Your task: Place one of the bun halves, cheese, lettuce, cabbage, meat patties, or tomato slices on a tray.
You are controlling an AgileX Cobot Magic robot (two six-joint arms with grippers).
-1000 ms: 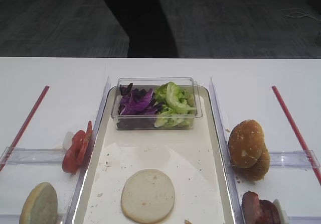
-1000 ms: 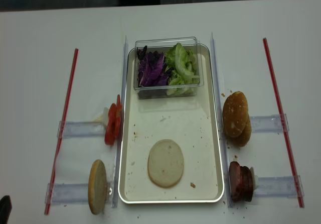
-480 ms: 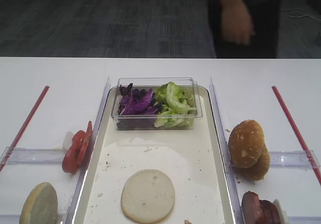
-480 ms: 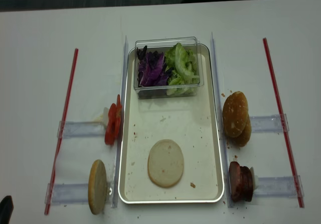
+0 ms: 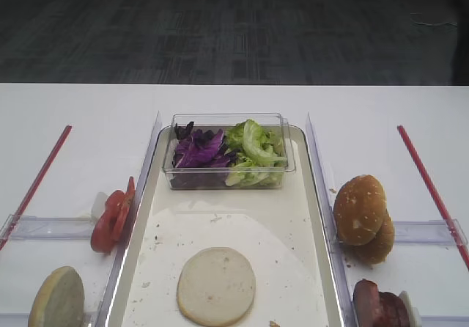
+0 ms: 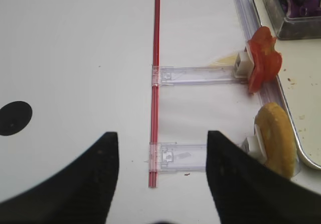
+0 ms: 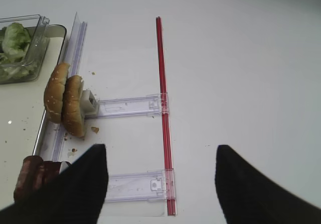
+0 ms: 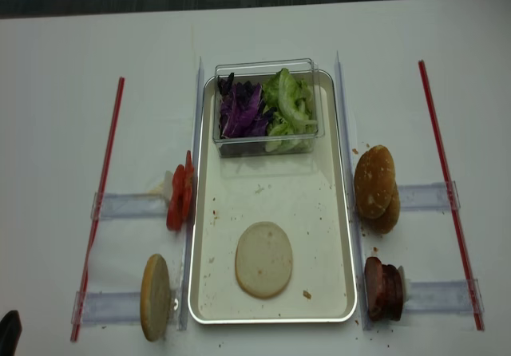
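Observation:
A pale bun half [image 5: 216, 285] [image 8: 263, 259] lies flat on the cream tray [image 5: 316, 195] [image 8: 352, 236]. Another bun half [image 6: 275, 138] [image 8: 156, 296] stands on edge left of the tray, with tomato slices [image 6: 263, 58] [image 5: 112, 215] beyond it. Purple cabbage [image 5: 198, 151] and green lettuce [image 5: 253, 151] fill a tub. Meat patties [image 7: 35, 176] [image 8: 383, 288] stand right of the tray. Cheese is out of view. My left gripper [image 6: 163, 133] hangs open and empty over the table left of the standing bun half. My right gripper [image 7: 160, 147] is open and empty, right of the patties.
The clear plastic tub [image 5: 228, 167] sits at the tray's far end. Speckled golden buns [image 5: 360, 211] [image 7: 65, 103] lean on a clear holder right of the tray. Red strips [image 6: 155, 83] [image 7: 161, 93] and clear rails [image 6: 195, 74] lie on the white table on both sides.
A person behind the table walked from the middle to the right edge of view. Nothing on the table has moved.

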